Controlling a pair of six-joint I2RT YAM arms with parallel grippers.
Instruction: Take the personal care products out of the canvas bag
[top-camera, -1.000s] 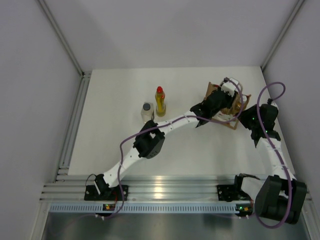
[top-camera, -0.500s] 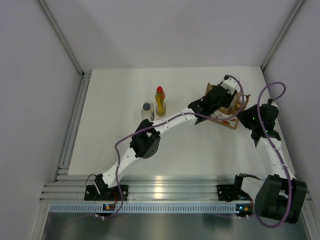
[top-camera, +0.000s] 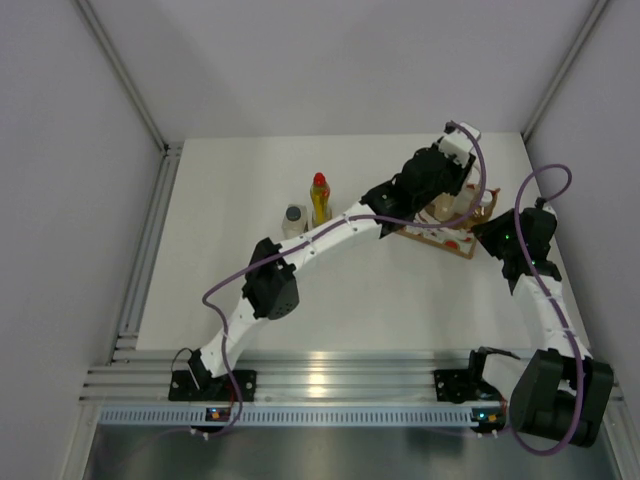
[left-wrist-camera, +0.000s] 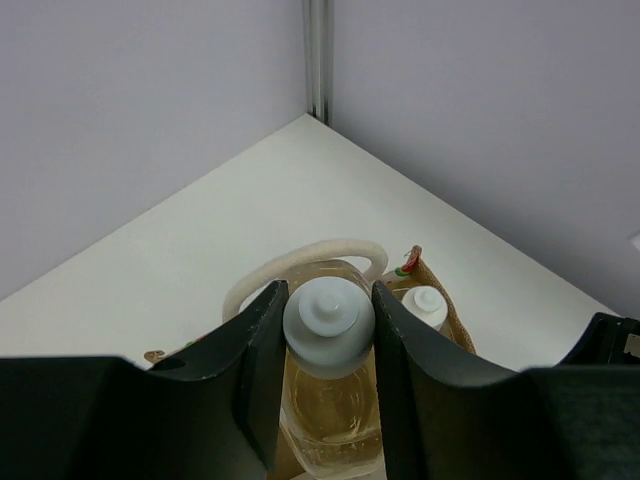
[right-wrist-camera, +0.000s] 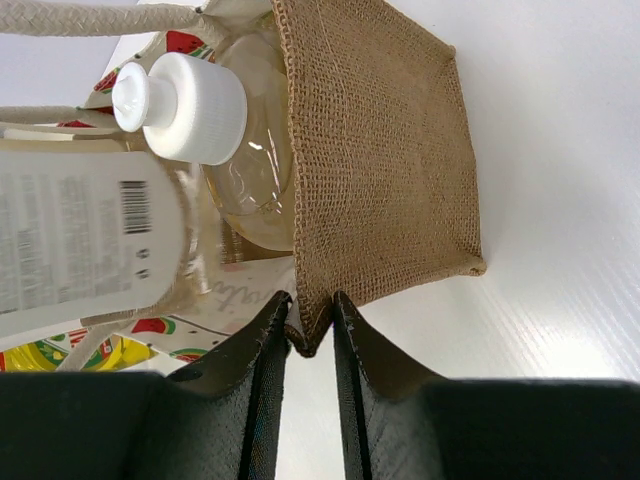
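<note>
Top external view: four bottles, one bag and two grippers counted. On the white table (top-camera: 230, 290), two bottles standing free, just beside each other near the middle toward the far edge: one yellow bottle with red cap (top-camera: 320, 200) and one clear bottle with dark grey cap (top-camera: 294, 218). Near the far right corner, one canvas bag (top-camera: 452, 238), with both arms reaching to it.

Left wrist view: left gripper (left-wrist-camera: 328, 315) clenched on one amber bottle with white cap (left-wrist-camera: 330, 400), fingers either side of the cap, over the bag's mouth. One looped white handle (left-wrist-camera: 300, 262) just behind. Beside it, lower in the bag, a second white-capped amber bottle (left-wrist-camera: 424, 305).

Right wrist view: right gripper (right-wrist-camera: 312, 325) pinched tight on the bag's brown woven side edge.
</note>
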